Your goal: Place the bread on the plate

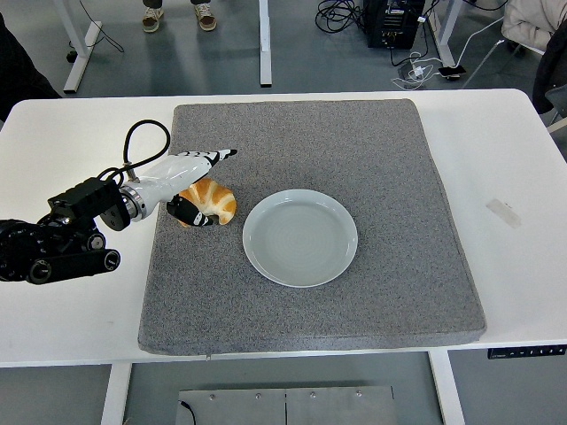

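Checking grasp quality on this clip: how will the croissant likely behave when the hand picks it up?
The croissant looks puffy and flaky, so probably light and easily crushed. Its curved shape lies flat on the grey mat, so it is unlikely to roll. The left robot hand straddles it, thumb below, fingers above.

High head view (downward) over table point(80, 328)

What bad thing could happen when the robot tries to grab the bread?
The left hand is open around the golden croissant, fingers above and thumb at its near-left side, so it could slip out or get squashed if the grip lands badly. The round pale plate lies just right on the grey mat; a nudge might roll the croissant against its rim.
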{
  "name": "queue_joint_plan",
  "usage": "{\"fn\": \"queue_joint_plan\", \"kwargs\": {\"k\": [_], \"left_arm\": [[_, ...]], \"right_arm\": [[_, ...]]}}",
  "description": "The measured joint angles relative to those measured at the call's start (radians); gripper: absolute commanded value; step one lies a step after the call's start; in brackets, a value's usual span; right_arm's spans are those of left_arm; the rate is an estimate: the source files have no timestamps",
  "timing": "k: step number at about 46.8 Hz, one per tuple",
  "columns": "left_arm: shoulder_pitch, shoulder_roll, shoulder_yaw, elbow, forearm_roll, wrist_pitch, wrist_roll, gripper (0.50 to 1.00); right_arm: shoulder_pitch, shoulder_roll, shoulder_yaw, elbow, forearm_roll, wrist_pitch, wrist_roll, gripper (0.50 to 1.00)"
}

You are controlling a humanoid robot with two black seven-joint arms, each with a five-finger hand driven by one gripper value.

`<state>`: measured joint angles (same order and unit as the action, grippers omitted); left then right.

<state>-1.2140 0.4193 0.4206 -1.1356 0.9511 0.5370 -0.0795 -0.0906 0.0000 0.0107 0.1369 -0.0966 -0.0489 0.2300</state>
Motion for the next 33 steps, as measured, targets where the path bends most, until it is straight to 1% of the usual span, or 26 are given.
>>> {"fn": "queue_joint_plan", "kwargs": {"k": [4, 8, 14, 19, 22, 27, 31, 33], "left_arm": [[0.004, -0.01, 0.0, 0.019, 0.0, 0.007, 0.0, 0.954], [0.013, -0.015, 0.0, 0.025, 0.001, 0.02, -0.002, 0.922], [0.024, -0.024, 0.014, 0.043, 0.036, 0.039, -0.002, 0.806], [0.037, -0.038, 0.022, 0.061, 0.06, 0.043, -0.002, 0.731], [0.04, -0.04, 0.026, 0.063, 0.061, 0.043, -0.004, 0.698], [0.041, -0.041, 0.03, 0.068, 0.061, 0.042, -0.007, 0.677], [0.041, -0.047, 0.033, 0.069, 0.063, 0.042, -0.008, 0.607], [0.041, -0.049, 0.035, 0.069, 0.063, 0.042, -0.008, 0.556]], "right_arm": [[0.0, 0.0, 0.0, 0.0, 0.0, 0.0, 0.0, 1.0], [0.0, 0.0, 0.0, 0.0, 0.0, 0.0, 0.0, 1.0], [-0.001, 0.0, 0.0, 0.0, 0.0, 0.0, 0.0, 1.0], [0.0, 0.0, 0.0, 0.0, 0.0, -0.001, 0.0, 1.0], [0.0, 0.0, 0.0, 0.0, 0.0, -0.001, 0.0, 1.0], [0.0, 0.0, 0.0, 0.0, 0.0, -0.001, 0.0, 1.0], [0.0, 0.0, 0.0, 0.0, 0.0, -0.001, 0.0, 1.0], [0.0, 0.0, 0.0, 0.0, 0.0, -0.001, 0.0, 1.0]]}}
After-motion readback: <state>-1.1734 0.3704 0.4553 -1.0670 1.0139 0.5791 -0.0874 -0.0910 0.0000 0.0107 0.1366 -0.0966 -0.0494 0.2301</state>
